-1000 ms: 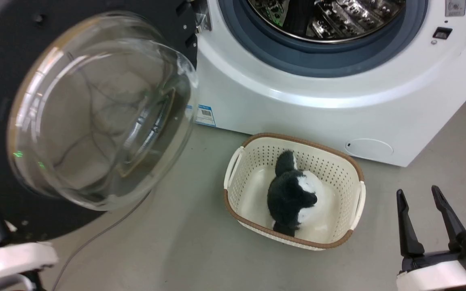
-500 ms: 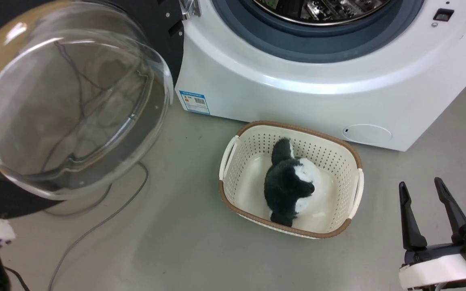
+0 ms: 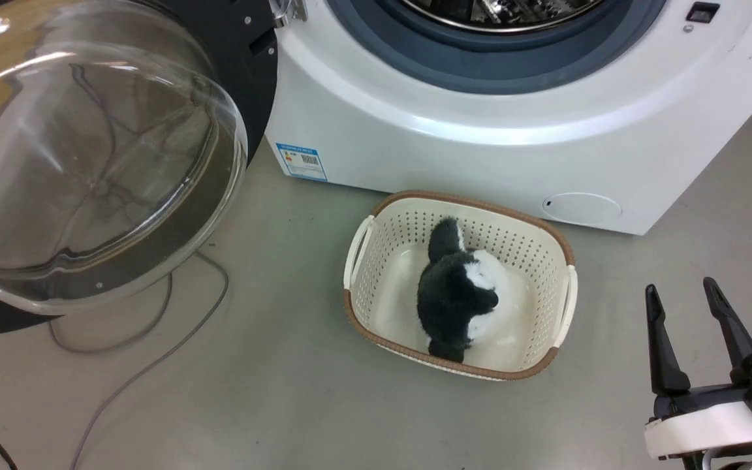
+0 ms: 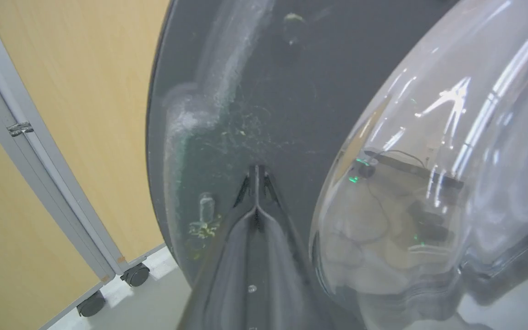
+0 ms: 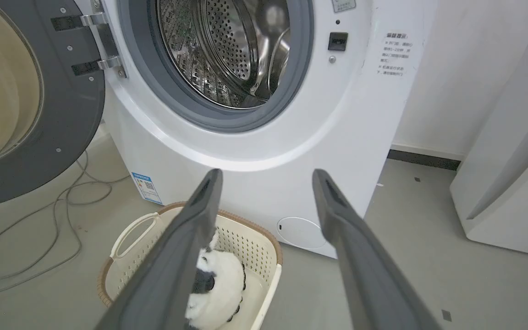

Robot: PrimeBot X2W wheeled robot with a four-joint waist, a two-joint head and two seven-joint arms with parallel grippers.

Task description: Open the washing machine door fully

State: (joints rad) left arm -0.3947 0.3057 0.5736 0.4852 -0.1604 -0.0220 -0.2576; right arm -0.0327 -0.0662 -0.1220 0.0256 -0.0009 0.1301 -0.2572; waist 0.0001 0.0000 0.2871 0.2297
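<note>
Big white washing machine across the top of the head view, steel drum uncovered inside its grey gasket. Hinged at the left edge of that opening, the washing machine door: swung well clear of the drum, out to the machine's left, black inner face and bulging glass bowl turned towards the head camera. White appliance to the machine's right in the right wrist view. On the grey floor just in front of the machine, a cream perforated basket with a brown rim, holding a black-and-white plush toy. Right gripper at the lower right, fingers spread and empty, well apart from the door. Left gripper clenched on nothing, tips together at the door's black face just beside the bowl; touching it or just short, hard to say from the wrist view. Grey cable looping on the floor under the door. Blue label low on the machine's front corner.
</note>
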